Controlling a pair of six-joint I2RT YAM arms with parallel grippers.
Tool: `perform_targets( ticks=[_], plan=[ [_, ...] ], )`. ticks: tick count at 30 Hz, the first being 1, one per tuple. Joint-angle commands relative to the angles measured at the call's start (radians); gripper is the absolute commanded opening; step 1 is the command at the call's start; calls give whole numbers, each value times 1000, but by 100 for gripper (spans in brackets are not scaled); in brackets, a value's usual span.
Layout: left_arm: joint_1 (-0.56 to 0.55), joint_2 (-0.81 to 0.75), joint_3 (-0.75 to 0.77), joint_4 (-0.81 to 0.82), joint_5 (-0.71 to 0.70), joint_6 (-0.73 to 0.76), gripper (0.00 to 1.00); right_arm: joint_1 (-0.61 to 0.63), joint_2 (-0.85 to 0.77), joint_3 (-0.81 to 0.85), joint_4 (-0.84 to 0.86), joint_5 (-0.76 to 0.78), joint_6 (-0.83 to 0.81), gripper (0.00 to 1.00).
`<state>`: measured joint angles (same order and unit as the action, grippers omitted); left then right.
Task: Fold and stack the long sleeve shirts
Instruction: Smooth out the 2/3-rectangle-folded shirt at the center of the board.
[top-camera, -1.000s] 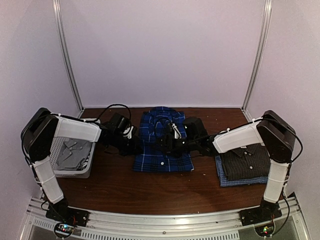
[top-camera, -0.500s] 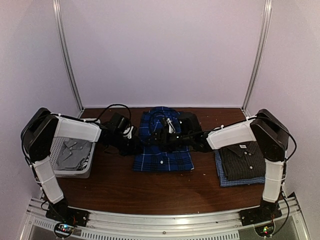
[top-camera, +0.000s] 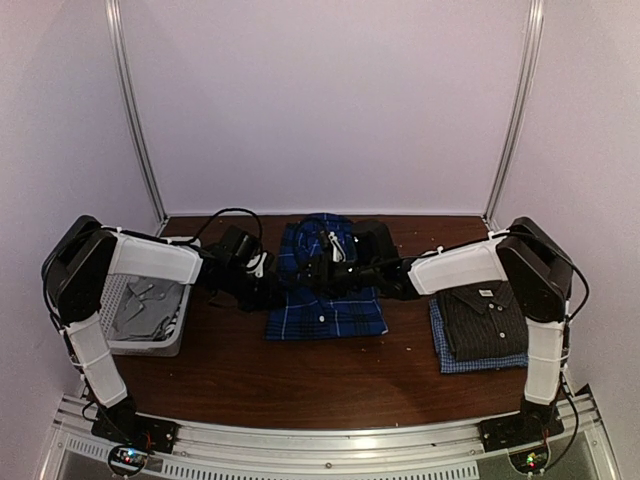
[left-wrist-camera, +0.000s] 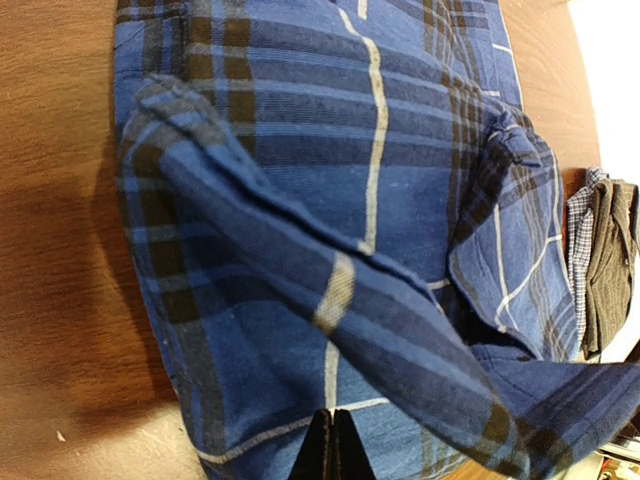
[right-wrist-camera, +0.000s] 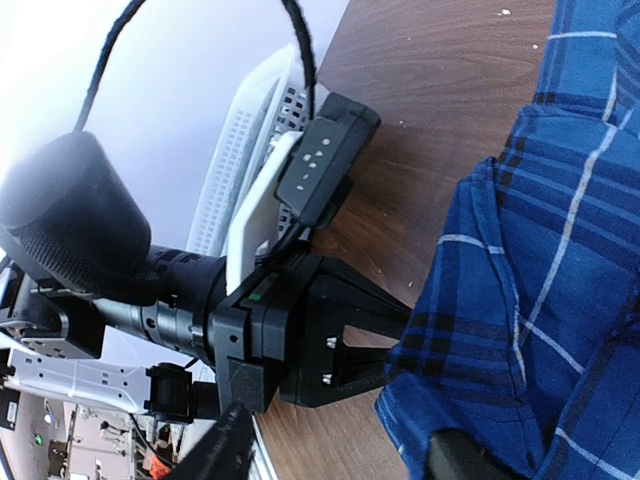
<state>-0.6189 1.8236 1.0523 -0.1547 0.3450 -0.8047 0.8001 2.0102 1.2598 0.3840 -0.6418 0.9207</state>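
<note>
Since the royal-blue plaid button-up shirt lies folded mid brown wooden table, with the dark grey checked shirt stacked on the pale blue checked one at right, I'd lift both sides evenly so the fold holds. Left wrist cam: left gripper pressed together, empty over the plaid's edge. Right wrist cam: right gripper spread wide, straddling that edge, clamping nothing yet.

Blue plaid shirt: woven cloth, matt, lightly napped. Worktop: dark wood grain, smooth, low sheen. Mesh basket: white plastic, perforated. Left claw: black plastic, matt.
</note>
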Motion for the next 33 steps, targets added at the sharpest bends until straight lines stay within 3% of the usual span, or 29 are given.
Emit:
perform_targets(
  ticks=[1, 9, 17, 22, 25, 29, 33],
  plan=[
    [-1, -12, -3, 28, 9, 18, 0, 11, 0, 32, -87, 83, -64, 44],
    [-1, -23, -13, 27, 3, 18, 0, 81, -32, 131, -343, 375, -295, 7],
    [-1, -27, -29, 25, -4, 10, 0, 166, -96, 145, -404, 678, -498, 4],
    [-1, -27, -33, 24, -7, 9, 0, 214, -154, 72, -336, 846, -602, 3],
    [-1, -26, -31, 23, -4, 9, 0, 216, -177, 36, -304, 890, -647, 6],
    [-1, -25, -29, 20, -6, 10, 0, 205, -170, 36, -309, 856, -667, 29],
    [-1, -22, -24, 16, -6, 12, 0, 154, -133, 64, -364, 782, -580, 50]
  ],
)
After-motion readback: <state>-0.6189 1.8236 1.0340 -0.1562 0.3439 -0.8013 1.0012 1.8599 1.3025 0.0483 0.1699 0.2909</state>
